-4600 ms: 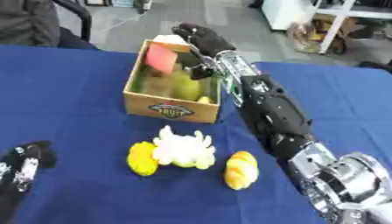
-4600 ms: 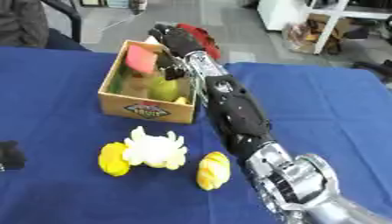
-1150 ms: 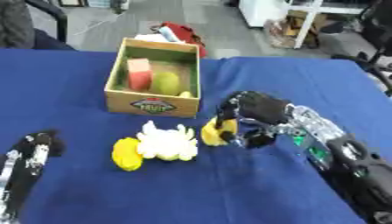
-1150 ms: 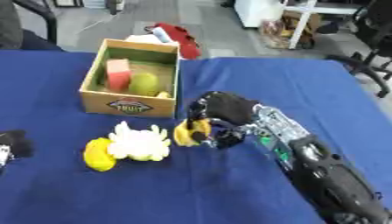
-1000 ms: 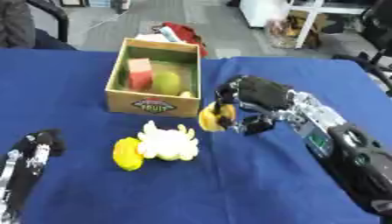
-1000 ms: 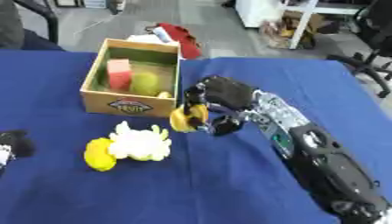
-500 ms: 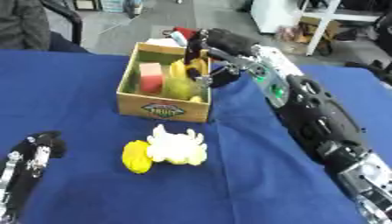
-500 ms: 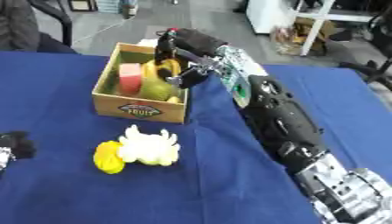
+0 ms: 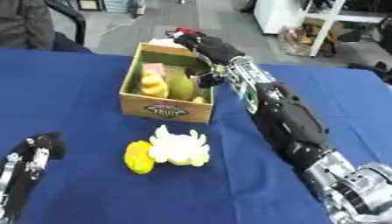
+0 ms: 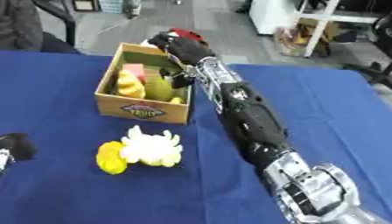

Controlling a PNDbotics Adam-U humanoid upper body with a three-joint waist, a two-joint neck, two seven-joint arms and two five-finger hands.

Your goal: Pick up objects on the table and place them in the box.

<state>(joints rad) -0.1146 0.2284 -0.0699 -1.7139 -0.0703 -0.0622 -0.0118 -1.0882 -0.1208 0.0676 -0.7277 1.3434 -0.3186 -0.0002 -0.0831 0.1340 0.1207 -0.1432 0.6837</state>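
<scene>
A cardboard fruit box [image 9: 165,111] stands on the blue table [image 9: 84,183]. Inside it lie a pink block [image 9: 155,70], a green fruit [image 9: 182,87] and a yellow thing [image 9: 153,85]. My right hand [image 9: 208,47] hangs over the box's far right corner, open and holding nothing. In front of the box, a yellow piece [image 9: 139,156] touches a white and yellow frilly thing [image 9: 177,148] on the table. My left hand [image 9: 34,151] rests open at the lower left corner, away from everything.
Something red [image 9: 183,31] lies just behind the box, partly hidden by my right hand. My right forearm [image 9: 287,118] stretches across the table to the right of the box. Blue cloth runs left and right of the two loose things.
My right hand lifted the yellow thing off the table, carried it over the box and let it go; it now lies inside. The left hand has stayed put.
</scene>
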